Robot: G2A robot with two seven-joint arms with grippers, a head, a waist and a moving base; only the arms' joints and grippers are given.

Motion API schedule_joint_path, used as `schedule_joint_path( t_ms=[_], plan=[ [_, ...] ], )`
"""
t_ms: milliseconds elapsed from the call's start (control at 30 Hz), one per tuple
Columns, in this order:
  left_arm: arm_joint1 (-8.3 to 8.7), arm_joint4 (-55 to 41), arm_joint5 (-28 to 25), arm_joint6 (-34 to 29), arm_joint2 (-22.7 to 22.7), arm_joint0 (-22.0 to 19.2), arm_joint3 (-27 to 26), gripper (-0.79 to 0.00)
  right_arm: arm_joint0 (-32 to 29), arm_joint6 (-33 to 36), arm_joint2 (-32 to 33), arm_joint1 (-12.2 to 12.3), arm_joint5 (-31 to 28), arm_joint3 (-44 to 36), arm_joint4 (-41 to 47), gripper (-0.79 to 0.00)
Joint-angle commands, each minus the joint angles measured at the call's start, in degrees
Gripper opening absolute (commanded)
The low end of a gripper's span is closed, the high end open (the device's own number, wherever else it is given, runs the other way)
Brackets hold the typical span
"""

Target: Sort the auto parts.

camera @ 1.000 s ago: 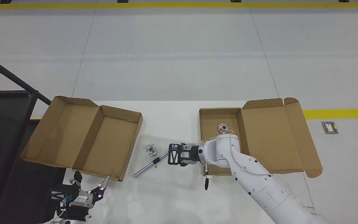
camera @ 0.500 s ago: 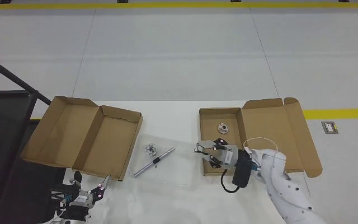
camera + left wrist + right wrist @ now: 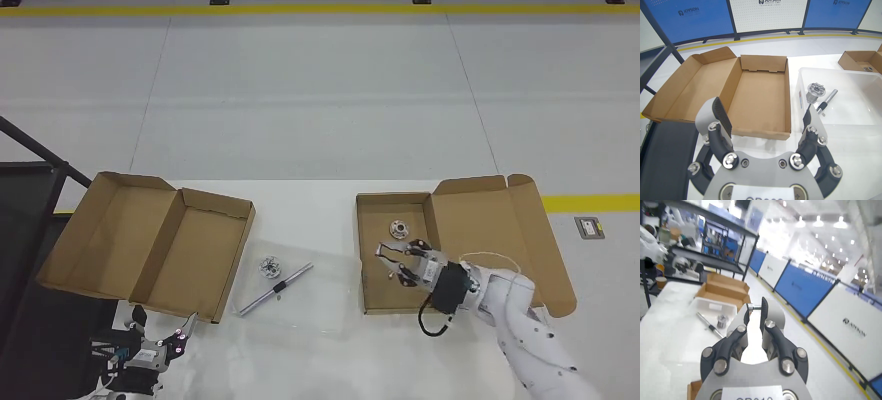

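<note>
**Bolt pinched above the right-hand box**

The right gripper (image 3: 755, 311) is clamped on a small silver bolt (image 3: 756, 308), with the head against one finger and the thread tip against the other. Seen from above, that gripper hangs over the tray of the right cardboard box (image 3: 375, 290), where a round flanged part (image 3: 398, 229) lies near the far wall. The left gripper (image 3: 764, 117) sits with its fingers wide apart at the table's near edge, just in front of the left cardboard box (image 3: 761, 98). Between the two boxes stands a clear plastic bin (image 3: 838, 71). It holds a toothed hub (image 3: 814, 92) and a metal rod (image 3: 827, 101), lying close together.
</note>
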Motion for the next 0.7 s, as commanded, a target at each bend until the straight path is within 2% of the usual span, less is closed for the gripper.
schedule_joint_path(
  t_ms=[0,100,200,267,367,467,667],
  plan=[
    [0.0,0.0,0.0,0.0,0.0,0.0,0.0,0.0,-2.41,16.21,2.0,0.21,-0.97,-3.99,3.05,-0.785],
    [0.0,0.0,0.0,0.0,0.0,0.0,0.0,0.0,-4.86,39.04,4.32,0.17,-0.98,-7.33,8.62,-0.785],
    [0.0,0.0,0.0,0.0,0.0,0.0,0.0,0.0,-3.84,62.47,3.92,-0.63,-0.41,-7.23,19.49,-0.785],
    [0.0,0.0,0.0,0.0,0.0,0.0,0.0,0.0,-1.84,70.68,2.43,-1.12,-2.11,-5.51,26.06,-0.785],
    [0.0,0.0,0.0,0.0,0.0,0.0,0.0,0.0,1.47,75.91,0.83,-1.71,-2.38,-0.81,31.88,-0.785],
    [0.0,0.0,0.0,0.0,0.0,0.0,0.0,0.0,4.27,76.34,-0.9,-2.26,-2.34,4.35,34.38,-0.785],
    [0.0,0.0,0.0,0.0,0.0,0.0,0.0,0.0,8.16,72.38,-4.79,-3.55,-0.68,11.68,35.48,-0.785]
  ],
)
